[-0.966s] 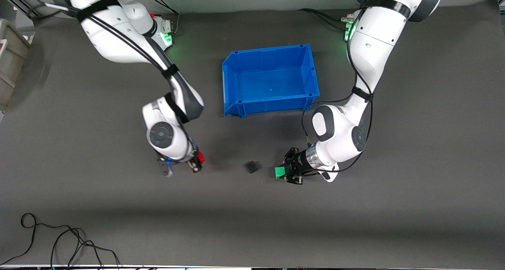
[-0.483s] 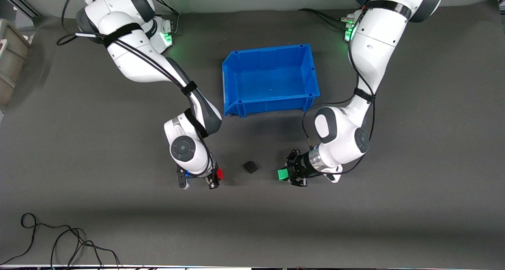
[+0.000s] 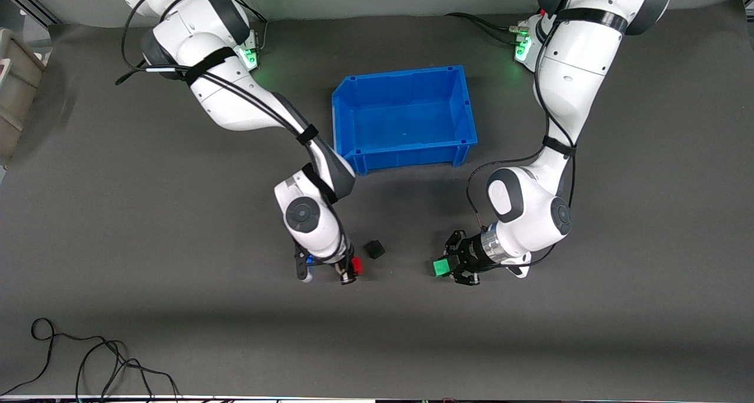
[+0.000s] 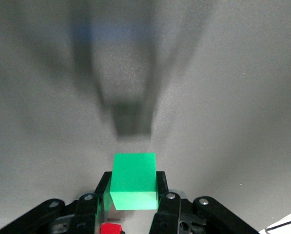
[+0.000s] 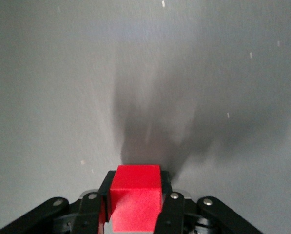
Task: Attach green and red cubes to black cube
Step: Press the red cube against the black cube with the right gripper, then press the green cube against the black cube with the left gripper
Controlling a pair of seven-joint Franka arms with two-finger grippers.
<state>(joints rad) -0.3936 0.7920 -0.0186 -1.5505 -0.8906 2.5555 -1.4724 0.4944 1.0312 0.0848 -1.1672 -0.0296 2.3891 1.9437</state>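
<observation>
- Black cube (image 3: 374, 249) lies on the desk (image 3: 118, 214), lower centre of the front view, nothing stacked on it or touching it.
- Right gripper (image 3: 352, 268): lower centre, jaws closed tight on red cube (image 3: 356, 266), held just beside the black cube w/ a small gap.
- Left gripper (image 3: 446, 267): lower right of centre, jaws clamped on green cube (image 3: 440, 267), well apart from the black cube; bare mat between.
- Left wrist view: green cube (image 4: 134, 181) sits between the fingers (image 4: 164, 195).
- Right wrist view: red cube (image 5: 135, 196) likewise.
- Blue bin (image 3: 347, 120), upper centre, lower left corner overlapped by the right arm.
- Loose cable (image 3: 88, 356), lower left corner.
- Grey container (image 3: 15, 91) at the frame's left edge.
</observation>
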